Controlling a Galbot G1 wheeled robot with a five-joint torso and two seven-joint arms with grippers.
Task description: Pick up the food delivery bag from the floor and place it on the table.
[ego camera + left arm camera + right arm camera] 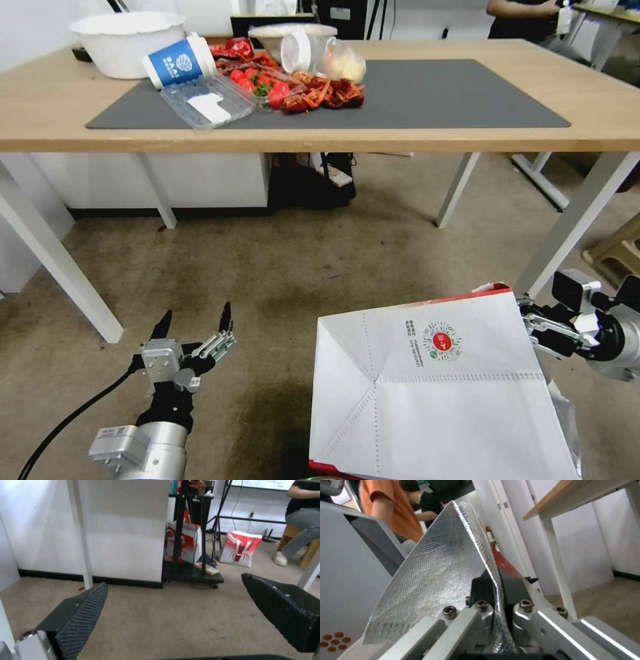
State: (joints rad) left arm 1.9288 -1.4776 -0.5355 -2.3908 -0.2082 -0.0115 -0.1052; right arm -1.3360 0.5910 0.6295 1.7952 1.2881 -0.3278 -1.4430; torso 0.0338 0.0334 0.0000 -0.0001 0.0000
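The food delivery bag (427, 393) is a large white box with a round red logo and a red rim, tilted at the lower right over the carpeted floor (300, 267). My right gripper (533, 328) is shut on the bag's upper edge. The right wrist view shows that gripper (496, 587) pinching the silver foil lining (436, 575). My left gripper (195, 321) hangs open low at the left above the carpet, holding nothing; its black fingers (83, 610) stand wide apart. The light-wood table (467, 137) with its dark grey mat (433, 93) stands ahead.
On the table's left half sit a white bowl (127, 40), a tipped blue cup (179, 61), clear containers and red crayfish (320, 93). White table legs (573, 220) stand close beside the bag. A black cart (190, 572) is under the table, a wooden stool (620, 247) at the right.
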